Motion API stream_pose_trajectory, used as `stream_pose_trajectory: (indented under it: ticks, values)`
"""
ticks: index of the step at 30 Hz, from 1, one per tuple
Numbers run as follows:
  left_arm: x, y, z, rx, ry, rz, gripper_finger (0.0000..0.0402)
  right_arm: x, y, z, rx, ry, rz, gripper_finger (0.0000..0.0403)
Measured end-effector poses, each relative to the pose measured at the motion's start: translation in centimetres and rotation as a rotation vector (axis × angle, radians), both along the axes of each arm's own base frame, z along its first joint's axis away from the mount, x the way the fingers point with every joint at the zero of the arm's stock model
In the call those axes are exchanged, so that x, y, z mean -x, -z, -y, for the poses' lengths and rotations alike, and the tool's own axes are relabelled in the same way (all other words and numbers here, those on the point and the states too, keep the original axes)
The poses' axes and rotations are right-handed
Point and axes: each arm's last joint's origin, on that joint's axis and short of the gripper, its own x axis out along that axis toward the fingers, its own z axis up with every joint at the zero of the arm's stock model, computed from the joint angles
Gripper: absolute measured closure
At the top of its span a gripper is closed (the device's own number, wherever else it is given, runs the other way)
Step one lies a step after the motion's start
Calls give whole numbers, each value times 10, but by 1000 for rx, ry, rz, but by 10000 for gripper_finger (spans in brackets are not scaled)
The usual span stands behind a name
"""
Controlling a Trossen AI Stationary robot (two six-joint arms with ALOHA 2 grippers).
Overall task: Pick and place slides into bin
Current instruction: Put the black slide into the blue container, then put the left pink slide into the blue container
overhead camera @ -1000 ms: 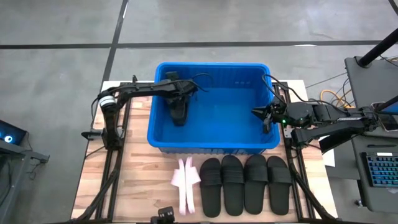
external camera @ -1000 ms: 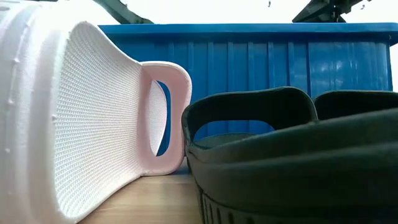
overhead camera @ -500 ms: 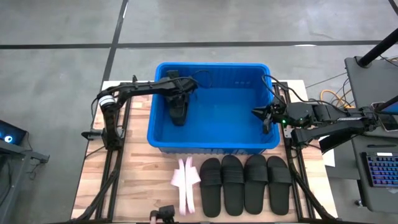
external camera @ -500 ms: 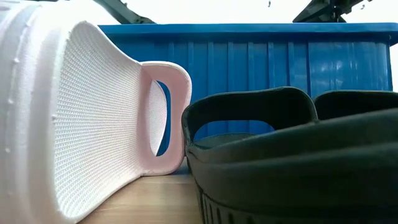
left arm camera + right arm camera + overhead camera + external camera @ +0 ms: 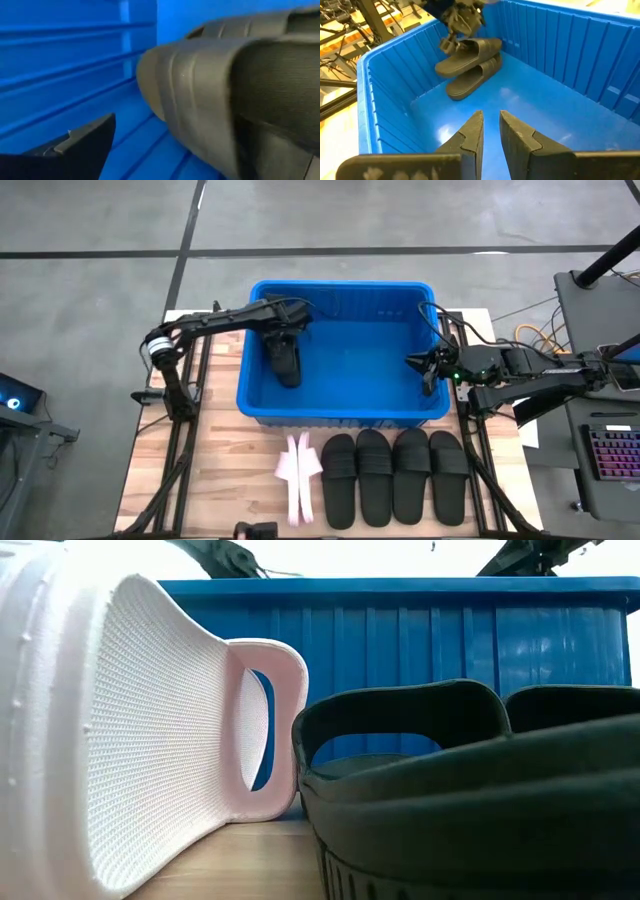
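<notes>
- The bin (image 5: 340,405) is sitting mid-table, its floor mostly bare except by its left wall, where two black slides (image 5: 470,65) are lying stacked.
- The left gripper (image 5: 283,340) is reaching over the left rim down to the upper slide; whether its fingers are clamping it cannot be told.
- The right gripper (image 5: 490,131) is hanging just inside the right wall, its fingers nearly together around nothing.
- Four black slides (image 5: 395,475) and the pink pair (image 5: 299,470), standing on edge, are lining the table's front strip beside the bin's front wall.
</notes>
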Motion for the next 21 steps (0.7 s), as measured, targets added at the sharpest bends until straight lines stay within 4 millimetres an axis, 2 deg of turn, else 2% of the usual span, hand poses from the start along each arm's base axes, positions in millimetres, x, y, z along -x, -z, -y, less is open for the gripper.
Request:
stream_pose_trajectory:
  ticks: [6, 11, 15, 18, 21]
  values:
    - [11, -35, 11, -19, 31, 142, 19, 0, 0, 0, 2, -1, -4, 349]
    - [27, -80, 38, -15, 113, 327, 20, 0, 0, 0, 0, 0, -5, 349]
    - [37, -117, 63, 122, 177, 683, 20, 0, 0, 0, -3, 3, -2, 349]
    - [45, -148, 81, 281, 200, 1021, 20, 0, 0, 0, -8, 3, 9, 349]
    - [53, -174, 95, 426, 256, 1268, 20, -2, -4, 0, -11, 3, 48, 349]
